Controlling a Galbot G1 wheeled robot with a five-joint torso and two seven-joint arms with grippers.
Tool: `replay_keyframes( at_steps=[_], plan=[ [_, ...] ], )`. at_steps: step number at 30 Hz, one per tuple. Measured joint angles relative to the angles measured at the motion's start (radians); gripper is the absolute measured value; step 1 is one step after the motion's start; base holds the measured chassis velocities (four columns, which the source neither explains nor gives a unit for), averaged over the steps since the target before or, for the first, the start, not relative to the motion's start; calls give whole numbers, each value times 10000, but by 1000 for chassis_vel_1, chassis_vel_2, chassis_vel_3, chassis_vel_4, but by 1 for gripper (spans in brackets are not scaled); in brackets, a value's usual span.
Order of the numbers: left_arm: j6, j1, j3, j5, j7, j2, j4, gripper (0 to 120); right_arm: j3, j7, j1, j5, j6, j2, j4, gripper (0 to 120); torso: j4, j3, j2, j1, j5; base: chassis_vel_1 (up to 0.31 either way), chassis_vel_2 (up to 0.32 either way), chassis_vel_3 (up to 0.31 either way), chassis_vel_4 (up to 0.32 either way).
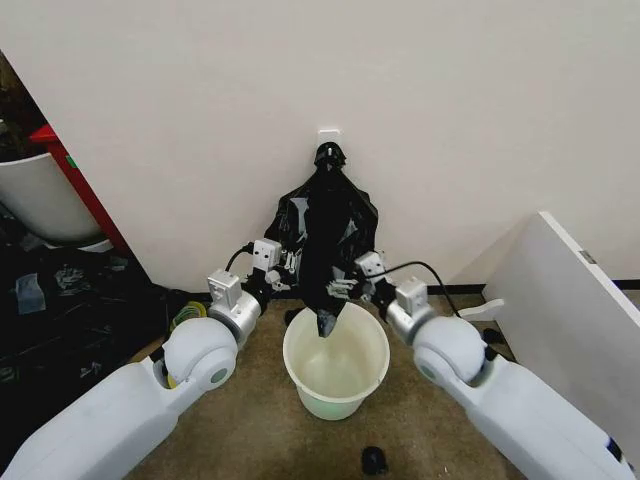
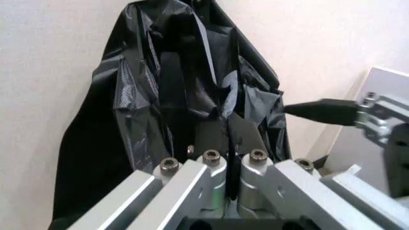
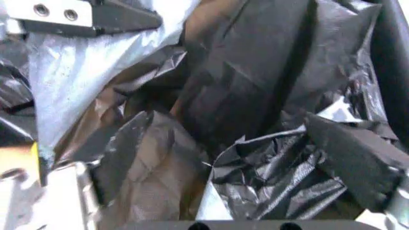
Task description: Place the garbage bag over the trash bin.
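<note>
While the trash bin [image 1: 336,362] stands open on the brown floor [image 1: 260,440] between the two white arms, the garbage bag [image 1: 326,245] hangs from a white wall hook [image 1: 329,133] just behind it, its lower tip dipping inside the bin's far rim. Left gripper [image 1: 290,268] is at the bag's left edge, its dark fingers [image 2: 211,136] pressed together on a fold of the plastic. Right gripper [image 1: 350,282] is at the bag's right edge, fingers [image 3: 351,158] spread with crumpled film between them.
</note>
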Motion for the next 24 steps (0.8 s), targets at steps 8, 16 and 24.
replay_keyframes(
  at_steps=[8,16,24],
  plan=[
    [-56,218,-173,0,60,147,-127,0,-545,356,204,-294,-780,204,-419,60,-4,0,0,-1,2,0,0,0,0],
    [-64,419,-401,120,103,122,-147,0,-1097,825,904,-1111,-1279,676,-1263,32,1,0,-1,0,1,0,0,0,0],
    [-64,664,-616,90,81,249,-331,0,-1283,1318,1043,-793,-2845,702,-1182,2,-3,-1,0,-1,1,0,0,0,0]
  ],
)
